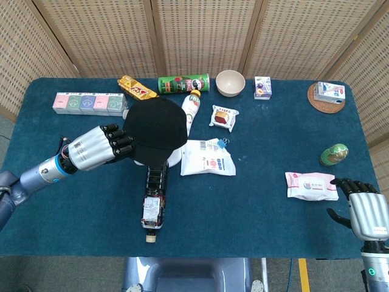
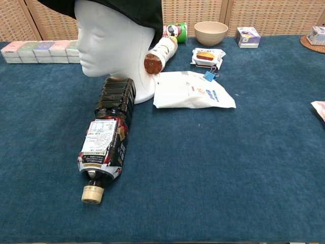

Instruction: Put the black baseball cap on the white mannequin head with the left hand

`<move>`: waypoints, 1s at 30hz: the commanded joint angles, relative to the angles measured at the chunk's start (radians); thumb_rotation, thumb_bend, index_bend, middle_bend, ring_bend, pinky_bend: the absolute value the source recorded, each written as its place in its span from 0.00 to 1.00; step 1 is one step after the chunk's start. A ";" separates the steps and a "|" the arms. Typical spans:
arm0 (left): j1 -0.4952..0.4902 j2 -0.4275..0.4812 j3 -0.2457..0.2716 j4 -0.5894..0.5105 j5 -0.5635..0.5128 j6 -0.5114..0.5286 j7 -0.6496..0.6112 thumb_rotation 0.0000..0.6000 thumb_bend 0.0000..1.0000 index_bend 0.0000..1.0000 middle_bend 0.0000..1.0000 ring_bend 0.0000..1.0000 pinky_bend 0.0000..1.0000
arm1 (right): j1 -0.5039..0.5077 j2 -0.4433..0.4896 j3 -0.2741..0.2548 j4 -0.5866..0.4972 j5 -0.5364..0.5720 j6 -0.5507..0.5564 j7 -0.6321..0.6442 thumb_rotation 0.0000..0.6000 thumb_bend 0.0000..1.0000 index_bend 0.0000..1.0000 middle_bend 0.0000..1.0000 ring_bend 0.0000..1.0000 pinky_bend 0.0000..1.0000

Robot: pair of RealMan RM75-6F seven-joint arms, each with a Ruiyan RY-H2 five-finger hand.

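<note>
The black baseball cap sits on top of the white mannequin head, which stands left of the table's middle and faces left. From above, the cap hides all but a bit of the head's white base. In the chest view the cap covers the crown, with its brim running out past the forehead. My left hand reaches in from the left and its fingers hold the cap's brim edge. My right hand hovers at the near right, fingers apart, holding nothing.
A dark drink bottle lies against the front of the head's base. A white packet lies to its right, and a white bottle behind. A green can, bowl and row of boxes line the back. A pink packet lies near my right hand.
</note>
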 commanded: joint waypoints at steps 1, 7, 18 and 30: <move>0.002 0.005 -0.003 -0.011 -0.011 -0.012 0.001 1.00 0.45 0.87 0.61 0.56 0.65 | -0.001 0.000 0.000 0.001 0.000 0.002 0.002 1.00 0.15 0.33 0.40 0.40 0.40; 0.009 0.021 -0.003 -0.056 -0.028 -0.050 0.031 1.00 0.44 0.81 0.60 0.50 0.61 | -0.003 0.001 0.000 0.005 -0.001 0.005 0.009 1.00 0.15 0.33 0.40 0.40 0.40; 0.015 0.088 0.001 -0.195 -0.040 -0.131 0.131 1.00 0.41 0.56 0.43 0.35 0.53 | 0.000 -0.001 0.003 0.013 -0.001 0.004 0.020 1.00 0.15 0.33 0.40 0.40 0.40; 0.037 0.113 -0.017 -0.273 -0.056 -0.148 0.178 1.00 0.41 0.56 0.43 0.35 0.53 | 0.001 -0.003 0.001 0.019 -0.001 0.002 0.026 1.00 0.15 0.33 0.40 0.41 0.40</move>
